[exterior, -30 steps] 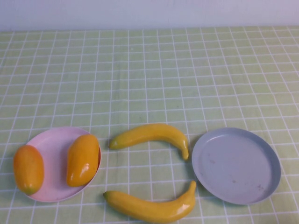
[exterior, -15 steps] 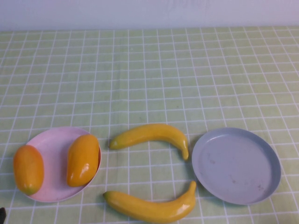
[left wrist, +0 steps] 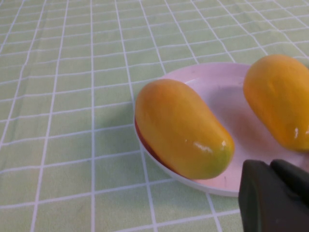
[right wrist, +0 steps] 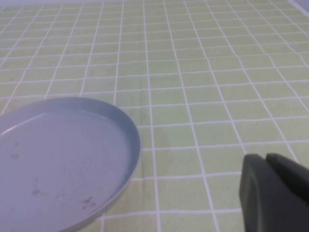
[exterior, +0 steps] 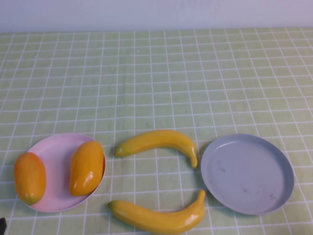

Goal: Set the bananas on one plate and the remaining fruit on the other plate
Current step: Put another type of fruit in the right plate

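Observation:
Two orange-yellow oval fruits lie on the pale pink plate (exterior: 54,152) at the front left: one (exterior: 29,177) over its left rim, one (exterior: 86,167) at its right side. Two yellow bananas lie on the cloth between the plates, one farther (exterior: 156,141), one at the front edge (exterior: 156,218). The grey-blue plate (exterior: 247,174) at the front right holds nothing. My left gripper (left wrist: 269,169) is shut and empty, just short of the pink plate (left wrist: 217,87) and its fruits (left wrist: 181,128) (left wrist: 280,99). My right gripper (right wrist: 264,162) is shut and empty, beside the grey-blue plate (right wrist: 58,159).
A green cloth with a white grid (exterior: 156,78) covers the table. A pale wall (exterior: 156,12) runs along the far edge. A dark bit of the left arm (exterior: 1,226) shows at the front left corner of the high view.
A dark bit of the left arm has come into the front left corner of the high view. The fruits and plates have not moved.

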Available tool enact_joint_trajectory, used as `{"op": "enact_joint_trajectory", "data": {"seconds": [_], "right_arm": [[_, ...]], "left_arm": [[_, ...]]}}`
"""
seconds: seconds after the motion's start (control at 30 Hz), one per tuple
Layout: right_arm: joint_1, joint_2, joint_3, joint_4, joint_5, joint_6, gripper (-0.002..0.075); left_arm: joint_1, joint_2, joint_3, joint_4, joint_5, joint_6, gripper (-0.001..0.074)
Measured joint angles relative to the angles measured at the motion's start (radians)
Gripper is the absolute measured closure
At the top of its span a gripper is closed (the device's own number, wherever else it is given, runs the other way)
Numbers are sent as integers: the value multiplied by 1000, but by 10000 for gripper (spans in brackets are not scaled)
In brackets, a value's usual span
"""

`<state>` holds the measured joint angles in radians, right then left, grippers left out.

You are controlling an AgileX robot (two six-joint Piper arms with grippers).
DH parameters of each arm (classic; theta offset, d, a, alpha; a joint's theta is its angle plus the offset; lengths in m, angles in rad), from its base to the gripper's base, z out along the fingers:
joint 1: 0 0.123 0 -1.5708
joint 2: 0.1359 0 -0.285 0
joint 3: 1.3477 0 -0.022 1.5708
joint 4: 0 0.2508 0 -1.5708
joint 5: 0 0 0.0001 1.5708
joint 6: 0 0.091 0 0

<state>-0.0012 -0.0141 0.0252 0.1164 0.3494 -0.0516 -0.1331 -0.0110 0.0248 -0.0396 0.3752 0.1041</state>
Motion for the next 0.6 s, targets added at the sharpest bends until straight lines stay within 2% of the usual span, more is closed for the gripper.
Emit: {"op": "enact_joint_trajectory", "data": {"seconds": [0.5, 0.6], "right_arm": [[0, 0, 0, 0, -3, 0, 743], [0, 0, 0, 25, -54, 2, 743]], "left_arm": [[0, 0, 0, 0, 0, 3, 735], [0, 0, 0, 0, 0, 2, 735]]}}
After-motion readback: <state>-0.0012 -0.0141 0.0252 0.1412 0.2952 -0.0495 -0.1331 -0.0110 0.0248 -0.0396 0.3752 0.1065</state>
